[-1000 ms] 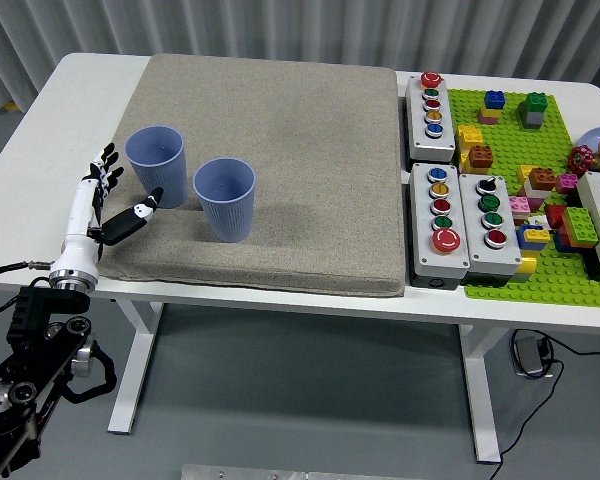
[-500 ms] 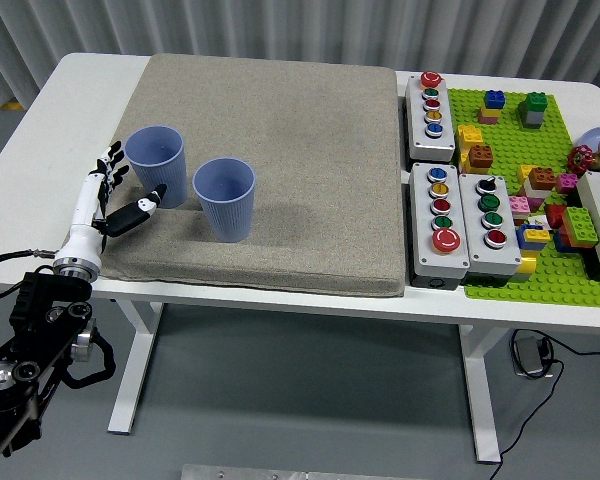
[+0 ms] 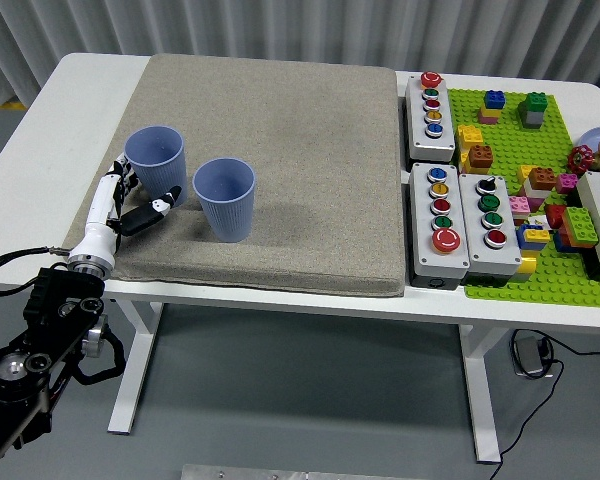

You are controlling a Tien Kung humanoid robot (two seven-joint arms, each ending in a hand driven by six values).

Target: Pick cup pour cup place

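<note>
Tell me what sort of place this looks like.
Probably a robot test lab: a white table with a grey mat holding two blue cups, push-button control boxes, and a green brick baseplate scattered with toy bricks.

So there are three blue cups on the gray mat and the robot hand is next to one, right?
Not quite: the head view shows two blue cups, not three. The left cup and the right cup stand on the gray mat, and the left robot hand is open beside the left cup.
</note>
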